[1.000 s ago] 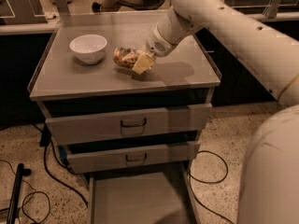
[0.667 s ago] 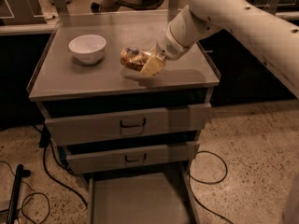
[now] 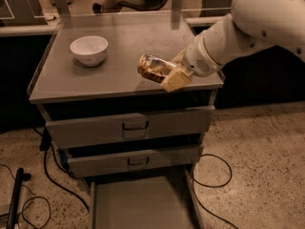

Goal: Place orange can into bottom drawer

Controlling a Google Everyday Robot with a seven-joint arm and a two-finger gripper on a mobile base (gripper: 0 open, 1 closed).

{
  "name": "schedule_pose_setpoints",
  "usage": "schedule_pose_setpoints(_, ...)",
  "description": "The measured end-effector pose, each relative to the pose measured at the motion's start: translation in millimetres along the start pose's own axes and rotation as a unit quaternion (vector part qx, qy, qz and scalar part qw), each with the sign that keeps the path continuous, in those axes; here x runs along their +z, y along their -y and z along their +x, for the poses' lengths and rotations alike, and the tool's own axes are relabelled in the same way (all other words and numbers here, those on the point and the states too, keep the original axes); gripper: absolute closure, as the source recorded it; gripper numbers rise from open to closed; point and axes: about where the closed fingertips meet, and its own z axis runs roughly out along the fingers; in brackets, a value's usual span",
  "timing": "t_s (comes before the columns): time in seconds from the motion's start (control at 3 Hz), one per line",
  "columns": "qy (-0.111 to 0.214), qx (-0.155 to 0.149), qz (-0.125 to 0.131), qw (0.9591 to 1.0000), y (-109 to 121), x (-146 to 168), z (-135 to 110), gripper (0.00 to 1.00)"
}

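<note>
The orange can is a shiny orange-gold can lying sideways in the air, just above the front right part of the grey cabinet top. My gripper comes in from the right on a thick white arm and is shut on the can's right end. The bottom drawer is pulled open at the foot of the cabinet, a shallow grey tray with low side walls and nothing in it. It lies below and a little left of the can.
A white bowl stands on the cabinet top at the back left. The two upper drawers with dark handles are slightly ajar. Black cables lie on the speckled floor on both sides. A dark pole stands at the lower left.
My gripper has lifted the can off the cabinet top and carried it toward the front right edge. The arm has swung to the right.
</note>
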Motion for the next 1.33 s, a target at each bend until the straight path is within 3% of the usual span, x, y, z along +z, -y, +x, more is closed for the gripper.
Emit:
schedule_pose_setpoints(0.33,-0.001,0.036,-0.008,0.9993,-67,-28,47,1.0)
schedule_pose_setpoints(0.67,0.0,0.036,-0.009,0.9993,-68,-27,47,1.0)
schedule_pose_setpoints(1.33,0.017,0.068,-0.068,0.9952,-137,57,83,1.0)
